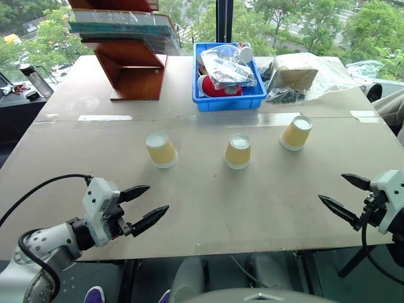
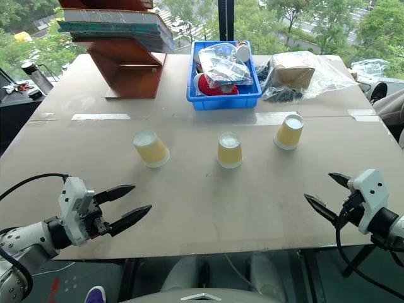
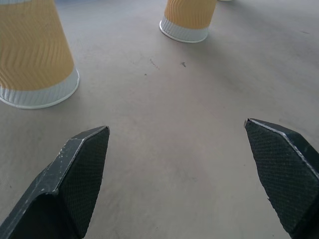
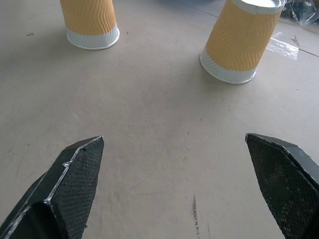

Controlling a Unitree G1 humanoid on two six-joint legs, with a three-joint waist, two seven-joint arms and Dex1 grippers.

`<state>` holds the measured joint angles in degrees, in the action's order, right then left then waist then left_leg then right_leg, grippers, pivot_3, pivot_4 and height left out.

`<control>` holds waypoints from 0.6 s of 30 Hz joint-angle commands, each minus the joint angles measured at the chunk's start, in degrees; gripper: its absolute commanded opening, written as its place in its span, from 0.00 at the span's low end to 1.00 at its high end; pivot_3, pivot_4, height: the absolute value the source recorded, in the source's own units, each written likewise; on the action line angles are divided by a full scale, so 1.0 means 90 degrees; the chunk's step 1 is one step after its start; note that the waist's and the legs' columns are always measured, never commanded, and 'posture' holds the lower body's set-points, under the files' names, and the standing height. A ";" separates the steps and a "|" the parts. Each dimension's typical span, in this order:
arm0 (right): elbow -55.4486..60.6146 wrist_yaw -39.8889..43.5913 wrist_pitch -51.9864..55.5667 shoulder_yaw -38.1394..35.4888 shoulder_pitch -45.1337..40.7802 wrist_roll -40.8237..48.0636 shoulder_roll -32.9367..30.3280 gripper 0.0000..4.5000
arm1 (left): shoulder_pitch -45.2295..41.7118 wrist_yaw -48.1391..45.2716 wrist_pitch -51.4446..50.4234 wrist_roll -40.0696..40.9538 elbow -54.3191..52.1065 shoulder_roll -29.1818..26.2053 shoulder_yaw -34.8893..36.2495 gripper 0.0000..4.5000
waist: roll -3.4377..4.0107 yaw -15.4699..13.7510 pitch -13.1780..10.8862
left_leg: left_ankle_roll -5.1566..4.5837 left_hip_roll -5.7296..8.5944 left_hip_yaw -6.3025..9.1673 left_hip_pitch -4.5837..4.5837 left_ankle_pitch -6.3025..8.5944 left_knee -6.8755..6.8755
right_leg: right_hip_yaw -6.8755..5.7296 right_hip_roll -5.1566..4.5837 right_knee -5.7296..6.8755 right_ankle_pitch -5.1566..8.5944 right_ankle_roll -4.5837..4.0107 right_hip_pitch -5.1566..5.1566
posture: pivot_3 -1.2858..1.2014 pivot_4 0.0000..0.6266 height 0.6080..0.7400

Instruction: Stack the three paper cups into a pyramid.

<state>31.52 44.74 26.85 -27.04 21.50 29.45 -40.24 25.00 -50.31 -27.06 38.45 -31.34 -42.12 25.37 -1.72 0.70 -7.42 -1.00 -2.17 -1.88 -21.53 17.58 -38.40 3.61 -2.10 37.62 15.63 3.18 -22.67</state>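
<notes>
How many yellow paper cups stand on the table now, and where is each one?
3, all upside down in a rough row across the table's middle: the left cup, the middle cup, and the right cup, which sits farthest back. None are stacked; none seems hidden.

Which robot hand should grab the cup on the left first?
The left gripper: it is open, empty and nearest the left paper cup. The right gripper sits across the table.

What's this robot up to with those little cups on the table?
Nothing is being handled yet. Three paper cups stand upside down and apart on the table: the left cup, the middle cup, the right cup. The left gripper and right gripper hang open and empty at the near edge. No stacking is done.
</notes>
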 commanded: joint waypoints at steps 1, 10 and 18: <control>0.0358 -0.0418 0.0199 0.0015 -0.0097 0.0020 0.0147 1.00 | -0.0233 0.0128 -0.0017 0.0128 -0.0419 -0.0023 -0.0028 0.99 | -0.0001 -0.0009 0.0000 | 0.0000 0.0000 0.0000 0.0000 0.0000 0.0000 | 0.0000 0.0000 0.0000 0.0000 0.0000 0.0000 | 0.52 0.24 1.00; 0.1365 -0.1452 0.1577 0.0921 -0.1340 0.0535 0.0197 1.00 | -0.0930 0.0203 -0.0092 0.0424 -0.0783 0.0073 -0.0486 0.99 | 0.0002 0.0009 -0.0002 | 0.0002 0.0000 0.0007 -0.0010 0.0000 -0.0002 | -0.0004 0.0001 -0.0002 -0.0001 0.0000 -0.0005 | 0.52 0.24 1.00; 0.0839 -0.1623 0.1432 0.1869 -0.2199 0.0231 0.0450 1.00 | -0.0983 0.0123 0.0017 0.0331 -0.0888 0.0106 -0.0706 0.99 | 0.0005 -0.0005 -0.0004 | 0.0001 0.0001 0.0019 -0.0015 0.0000 -0.0004 | -0.0016 0.0000 -0.0005 -0.0001 0.0000 -0.0004 | 0.52 0.24 1.00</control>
<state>39.28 30.84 40.87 -9.81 2.21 32.01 -36.57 16.36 -48.74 -27.72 40.66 -37.26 -41.00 19.07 -1.68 0.66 -7.46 -0.99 -2.15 -1.68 -21.67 17.58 -38.43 3.44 -2.10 37.57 15.62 3.17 -22.71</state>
